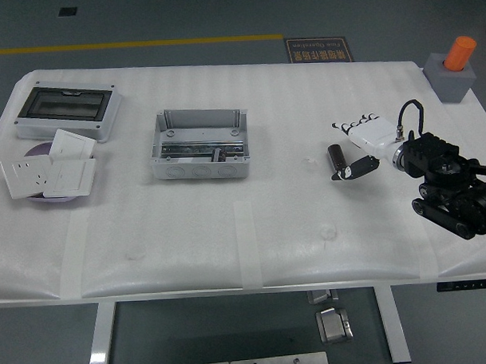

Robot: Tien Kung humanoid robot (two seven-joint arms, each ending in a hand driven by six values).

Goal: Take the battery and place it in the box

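Observation:
The grey open box [163, 130] stands on the white table, left of the middle. A small dark piece, seemingly the battery [218, 155], lies inside it on the metal rail near the front wall. My right hand [347, 150] is over the table's right part, well clear of the box. Its white fingers [354, 121] are spread, the black thumb [336, 158] is bent upward, and it holds nothing. My left arm is out of view.
A grey enclosure with a dark window [65, 110] stands at the back left. White socket plates [47, 171] lie on a purple disc at the left. A grey block with an orange cylinder [455, 69] stands at the back right corner.

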